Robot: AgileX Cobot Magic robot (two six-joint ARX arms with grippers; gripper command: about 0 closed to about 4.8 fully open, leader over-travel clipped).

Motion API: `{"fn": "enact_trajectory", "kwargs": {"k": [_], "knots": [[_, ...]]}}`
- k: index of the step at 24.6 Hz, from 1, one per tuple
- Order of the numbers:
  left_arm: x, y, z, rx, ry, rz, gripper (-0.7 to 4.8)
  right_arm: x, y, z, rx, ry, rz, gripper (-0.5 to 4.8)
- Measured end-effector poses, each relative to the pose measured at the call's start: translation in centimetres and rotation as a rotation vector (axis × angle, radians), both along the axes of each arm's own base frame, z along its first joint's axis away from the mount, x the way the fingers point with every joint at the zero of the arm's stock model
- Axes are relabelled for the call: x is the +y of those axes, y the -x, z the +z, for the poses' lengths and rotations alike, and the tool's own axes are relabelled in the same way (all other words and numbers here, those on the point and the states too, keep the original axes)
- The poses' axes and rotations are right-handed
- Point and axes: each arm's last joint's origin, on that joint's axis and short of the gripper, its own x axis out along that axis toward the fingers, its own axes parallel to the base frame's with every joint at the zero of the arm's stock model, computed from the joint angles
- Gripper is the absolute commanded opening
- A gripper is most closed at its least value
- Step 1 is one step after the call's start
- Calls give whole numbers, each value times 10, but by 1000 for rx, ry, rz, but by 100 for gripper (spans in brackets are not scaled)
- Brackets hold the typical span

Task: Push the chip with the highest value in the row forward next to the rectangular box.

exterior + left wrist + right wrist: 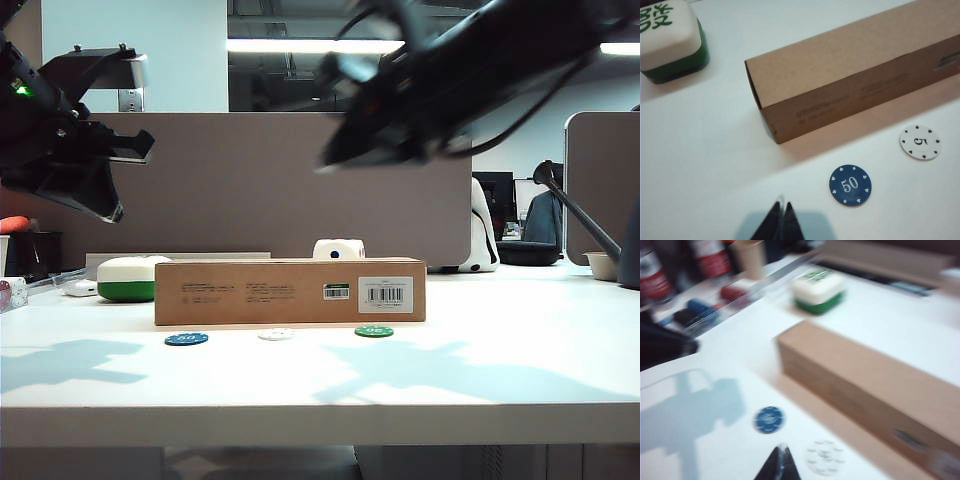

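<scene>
My left gripper (pixel 779 225) and right gripper (pixel 781 465) hover, fingertips together; approaching off-centre, I risk knocking the blue chip (pixel 850 185) into the white chip (pixel 920 142), not toward the rectangular box (pixel 850 70).

Bright even room light from ceiling strips at my twelve o'clock, soft arm shadows on the white table (pixel 560 340), right arm smeared by motion blur, my right wrist view blurred throughout, left wrist view sharp, slightly soft at corners.
</scene>
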Motion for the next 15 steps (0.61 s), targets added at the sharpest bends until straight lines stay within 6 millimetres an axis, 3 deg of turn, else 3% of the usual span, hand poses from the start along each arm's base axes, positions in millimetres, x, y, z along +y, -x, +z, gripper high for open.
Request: {"fn": "enact_trajectory", "kwargs": {"k": [4,15], "knots": [[2,1,-2,27,-14,8,-5,41,-28,-20,119,85,107,-5],[8,3,-8,59,-136,115,-5,105,-37,-56,204,293,221,-5]]}}
